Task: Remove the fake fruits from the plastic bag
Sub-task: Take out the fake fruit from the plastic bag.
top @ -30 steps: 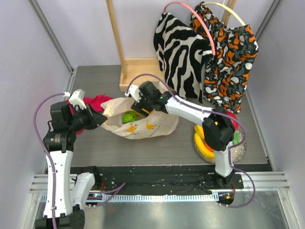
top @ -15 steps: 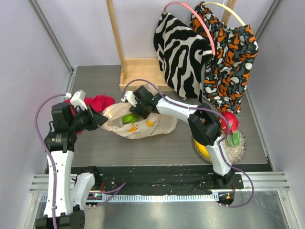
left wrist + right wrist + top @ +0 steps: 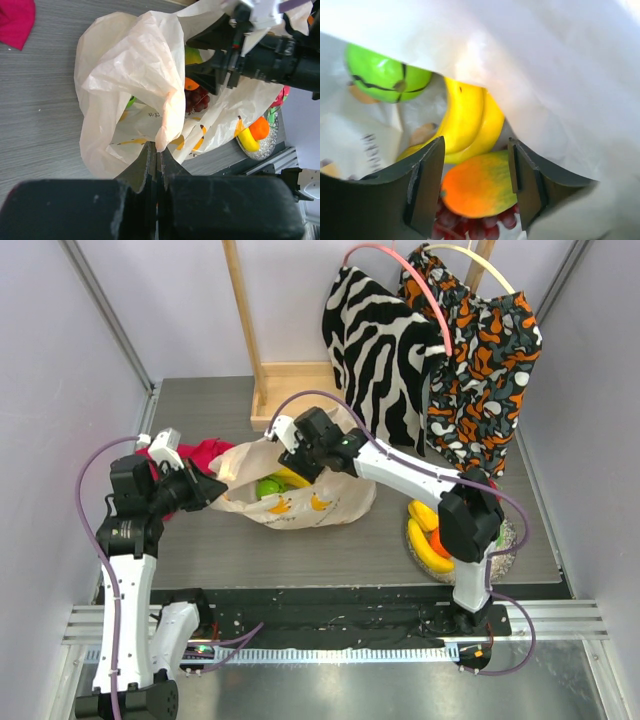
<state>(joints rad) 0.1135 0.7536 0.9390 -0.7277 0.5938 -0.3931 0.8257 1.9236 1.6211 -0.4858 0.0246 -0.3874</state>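
A mango sits between the right gripper's (image 3: 476,192) parted fingers, not yet clamped, so close squarely while the left gripper (image 3: 156,165), pinched on the plastic bag (image 3: 130,80), holds its mouth wide.

1 plastic bag (image 3: 300,502), 2 grippers (image 3: 212,490) (image 3: 290,472)

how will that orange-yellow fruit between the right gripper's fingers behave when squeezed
The orange-yellow fruit looks smooth, glossy and rounded, so it may slip from the right gripper. It rests on grapes and bananas, so it could roll aside.
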